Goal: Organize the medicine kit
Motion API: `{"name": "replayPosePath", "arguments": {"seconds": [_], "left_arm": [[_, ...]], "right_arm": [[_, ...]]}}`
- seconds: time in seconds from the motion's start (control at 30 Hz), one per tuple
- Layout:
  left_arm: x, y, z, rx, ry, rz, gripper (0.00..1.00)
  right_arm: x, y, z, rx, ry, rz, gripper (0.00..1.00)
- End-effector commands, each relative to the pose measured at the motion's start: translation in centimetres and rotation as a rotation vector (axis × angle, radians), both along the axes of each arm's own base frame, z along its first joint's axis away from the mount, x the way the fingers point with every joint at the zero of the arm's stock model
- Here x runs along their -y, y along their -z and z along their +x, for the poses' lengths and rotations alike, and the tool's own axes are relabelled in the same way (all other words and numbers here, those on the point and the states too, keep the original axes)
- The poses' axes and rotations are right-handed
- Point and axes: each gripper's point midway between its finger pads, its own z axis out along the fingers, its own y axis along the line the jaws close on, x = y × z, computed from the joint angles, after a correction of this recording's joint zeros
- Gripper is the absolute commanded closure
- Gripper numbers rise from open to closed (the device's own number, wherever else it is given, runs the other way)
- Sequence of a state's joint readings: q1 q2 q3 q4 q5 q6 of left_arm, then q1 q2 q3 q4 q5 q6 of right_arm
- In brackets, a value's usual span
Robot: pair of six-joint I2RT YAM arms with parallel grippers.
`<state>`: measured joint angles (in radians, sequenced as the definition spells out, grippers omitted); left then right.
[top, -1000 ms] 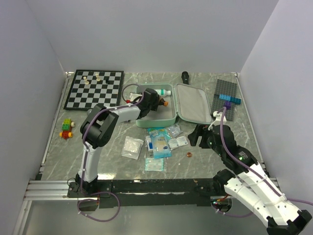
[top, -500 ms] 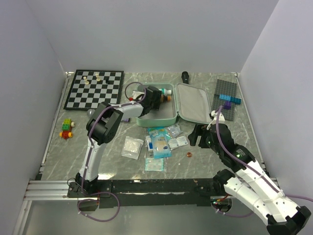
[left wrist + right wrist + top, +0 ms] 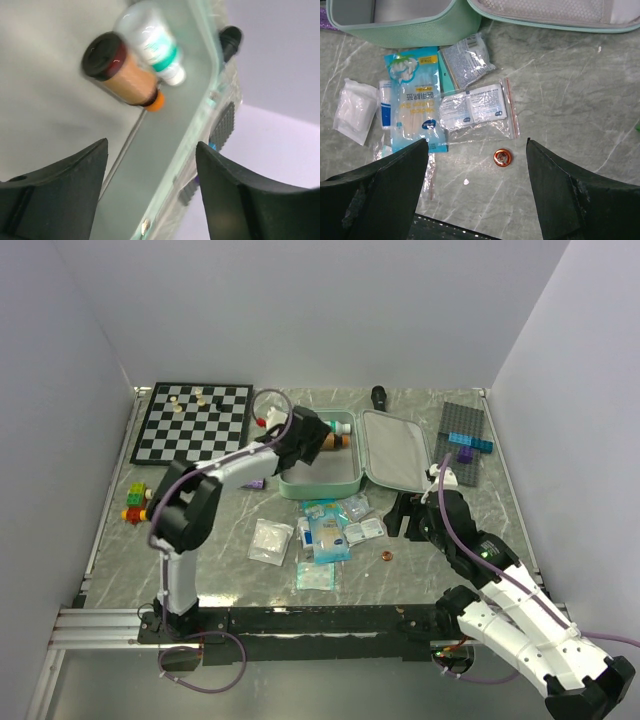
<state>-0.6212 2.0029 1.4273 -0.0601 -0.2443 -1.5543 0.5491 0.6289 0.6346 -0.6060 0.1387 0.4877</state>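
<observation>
Directly under the left tool [image 3: 318,438], the mint-green rounded-rectangular zip medicine kit [image 3: 335,472] lies opened flat on the grey marbled worktop [image 3: 200,530]. Its deep tray sits below the tool and its pale-lined lid is folded out to the tool's right. The hinge and each half's long axis run away from the arm bases, while the open pair spreads sideways. The left tool's fingers are spread wide with nothing between them.

Just ahead of its tips, an amber cylindrical bottle with an orange cap [image 3: 122,70] and a white plastic bottle with a green band [image 3: 152,37] lie side by side, touching, on the tray floor against the far wall. The left arm reaches forward and to the right from its base, elbow raised, wrist tipped down over the tray's left rim.

The right tool [image 3: 476,145] hangs over the worktop near the lid's front edge, fingers spread and empty, its arm bent low and angled leftward. Below it lie a clear zip bag of white sachets [image 3: 475,107], a blue-and-white flat packet [image 3: 415,105] and a small copper-coloured round disc [image 3: 502,158].
</observation>
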Motion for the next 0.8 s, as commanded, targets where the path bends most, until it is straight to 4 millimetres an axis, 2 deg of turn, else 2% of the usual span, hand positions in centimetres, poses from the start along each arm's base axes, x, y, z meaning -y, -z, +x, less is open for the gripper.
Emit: {"name": "replayPosePath", "arguments": {"seconds": [0.0, 0.1, 0.2, 0.3, 0.4, 0.57, 0.77], "left_arm": [[-4.8, -5.4, -0.2, 0.125, 0.054, 0.336, 0.30], [-7.0, -4.0, 0.3, 0.100, 0.089, 0.509, 0.35], [-7.2, -0.8, 0.5, 0.024, 0.156, 0.562, 0.34], [-6.1, 0.9, 1.1, 0.014, 0.215, 0.567, 0.29], [-5.1, 1.7, 2.3, 0.024, 0.239, 0.561, 0.25], [-3.7, 2.1, 3.8, 0.055, 0.259, 0.544, 0.25], [-2.4, 3.3, 4.6, 0.071, 0.289, 0.515, 0.28]], "right_arm": [[-0.2, -2.5, 1.0, 0.078, 0.006, 0.031, 0.14], [-0.6, -2.6, 1.1, 0.078, -0.004, 0.038, 0.14], [-0.8, -2.5, 1.2, 0.073, -0.013, 0.043, 0.14], [-1.0, -2.4, 1.2, 0.064, -0.015, 0.047, 0.14], [-1.0, -2.3, 1.1, 0.061, -0.016, 0.048, 0.14], [-1.0, -2.2, 1.1, 0.059, -0.017, 0.044, 0.14], [-1.2, -1.9, 1.3, 0.047, -0.019, 0.040, 0.14]]}}
